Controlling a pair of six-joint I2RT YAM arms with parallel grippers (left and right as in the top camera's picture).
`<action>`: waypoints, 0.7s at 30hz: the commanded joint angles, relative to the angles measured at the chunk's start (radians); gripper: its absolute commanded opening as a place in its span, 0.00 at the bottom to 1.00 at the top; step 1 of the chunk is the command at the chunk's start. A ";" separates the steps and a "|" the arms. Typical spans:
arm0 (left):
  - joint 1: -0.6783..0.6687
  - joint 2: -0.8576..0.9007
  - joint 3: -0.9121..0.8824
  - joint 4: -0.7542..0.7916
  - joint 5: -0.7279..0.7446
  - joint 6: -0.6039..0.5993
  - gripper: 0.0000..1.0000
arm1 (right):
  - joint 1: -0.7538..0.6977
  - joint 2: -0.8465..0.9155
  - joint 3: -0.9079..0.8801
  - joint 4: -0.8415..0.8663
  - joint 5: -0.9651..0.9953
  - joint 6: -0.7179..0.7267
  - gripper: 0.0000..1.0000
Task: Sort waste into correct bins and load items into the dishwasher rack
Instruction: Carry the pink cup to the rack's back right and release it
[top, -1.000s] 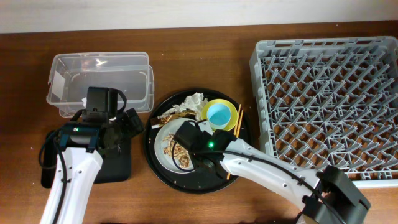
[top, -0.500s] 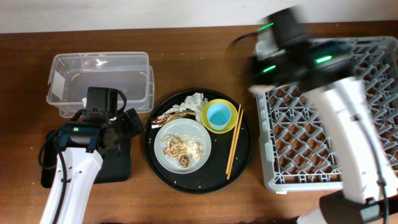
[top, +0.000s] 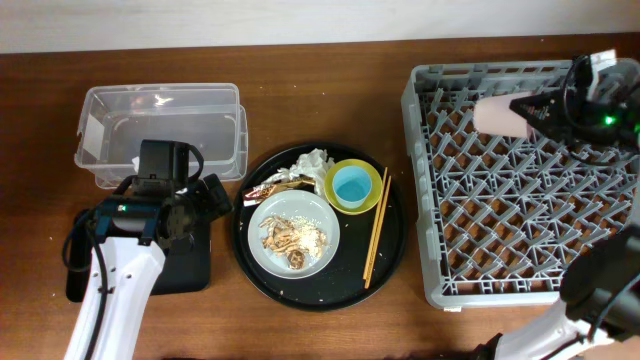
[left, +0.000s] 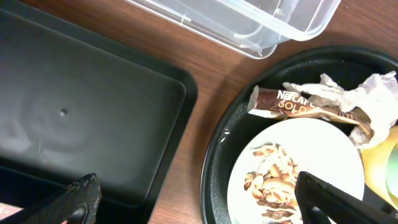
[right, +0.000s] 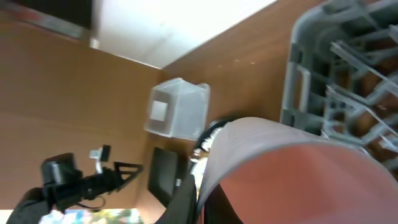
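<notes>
Pink cup (top: 497, 115), pale, lies tipped sideways, gripped in the closed right hand (top: 530, 108) above the far left part of the grey rack (top: 500, 288), which looks otherwise bare. Tissue (top: 312, 160), wrapper (top: 270, 185), scraps (top: 285, 240), plate (top: 322, 252), yellow bowl (top: 374, 196), blue cup (top: 352, 185) and chopsticks (top: 375, 240) sit on the round tray (top: 395, 262). The clear box (top: 160, 135) and flat black tray (top: 185, 268) show no waste, and the left hand (top: 195, 205) hangs open over that tray.

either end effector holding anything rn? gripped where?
Right end effector is shut on the pink cup, apparently pinching its rim wall, over the rack. Left end effector is open and holds nothing.
</notes>
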 joint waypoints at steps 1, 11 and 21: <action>0.004 -0.006 0.015 -0.002 -0.001 0.008 0.99 | 0.000 0.089 -0.015 0.040 -0.132 -0.043 0.04; 0.004 -0.006 0.015 -0.002 -0.001 0.008 0.99 | 0.000 0.269 -0.017 0.042 -0.105 -0.038 0.04; 0.004 -0.006 0.015 -0.002 -0.001 0.008 0.99 | -0.011 0.269 -0.123 0.023 -0.082 -0.006 0.04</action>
